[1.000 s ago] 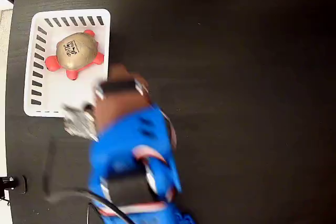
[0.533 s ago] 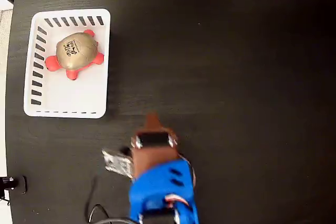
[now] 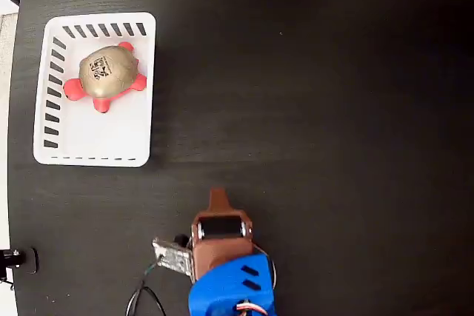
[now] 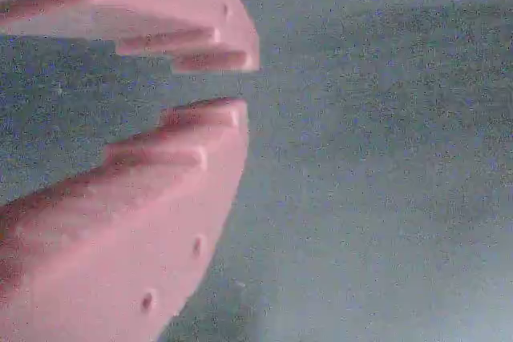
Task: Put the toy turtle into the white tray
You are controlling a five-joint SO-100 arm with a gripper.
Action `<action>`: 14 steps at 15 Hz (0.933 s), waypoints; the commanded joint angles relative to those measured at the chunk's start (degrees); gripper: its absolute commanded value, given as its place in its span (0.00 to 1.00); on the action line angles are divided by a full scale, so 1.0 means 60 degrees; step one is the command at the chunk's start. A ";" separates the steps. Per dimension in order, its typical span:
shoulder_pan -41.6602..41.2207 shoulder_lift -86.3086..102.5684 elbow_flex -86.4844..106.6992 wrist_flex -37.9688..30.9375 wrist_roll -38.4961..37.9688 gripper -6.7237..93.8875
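Looking at the fixed view: toy turtle (image 3: 107, 76) sits inside the white tray (image 3: 141, 92), upper half of it, roughly 10 o'clock in frame. Shell up, black mark showing, red-pink head and feet resting on the tray floor. Tray lies flat on the dark desk (image 3: 333, 109). End effector (image 3: 217, 201) is at about 6 o'clock, well apart from the tray, empty, brown tip pointing toward 12. Blue arm body (image 3: 231, 290) runs off the bottom edge; a cable (image 3: 144, 297) trails at its 9 o'clock side.

Wrist view: two pink fingers (image 4: 192, 38) fill the left side, tips close with only a thin gap between them, nothing clamped. Background is blurry dark desk, no turtle or tray visible.

Judgement: placement step looks done; the turtle is in the tray and the arm is clear, so this reads as the retreat/rest phase. Next move calls for nothing beyond parking the arm and keeping clear of the tray.
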 commanded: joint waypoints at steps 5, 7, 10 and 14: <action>-0.0146 0.1377 0.0059 0.0937 -0.0073 0.07; -0.0278 0.1567 0.0103 0.0981 -0.0117 0.07; -0.0161 0.1567 0.0103 0.0981 -0.0029 0.07; -0.0146 0.1567 0.0103 0.0981 -0.0044 0.07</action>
